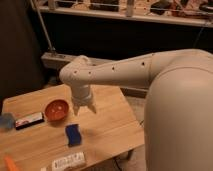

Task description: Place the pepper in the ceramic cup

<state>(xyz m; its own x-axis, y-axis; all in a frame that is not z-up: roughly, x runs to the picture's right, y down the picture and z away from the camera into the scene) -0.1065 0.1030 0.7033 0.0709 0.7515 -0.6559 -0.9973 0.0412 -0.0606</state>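
Observation:
The pepper point(10, 163) is a small bright orange piece at the table's near left corner, partly cut off by the bottom of the view. My gripper point(84, 108) hangs fingers-down over the middle of the wooden table point(112, 125), just right of a round red-orange bowl point(56, 110) and above a blue sponge point(73, 134). Its fingers stand apart with nothing between them, far from the pepper. The ceramic cup is out of view.
A black and white bar point(29, 120) lies left of the bowl, and a blue object point(5, 120) sits at the left edge. A white packet point(68, 161) lies near the front edge. My bulky arm fills the right side.

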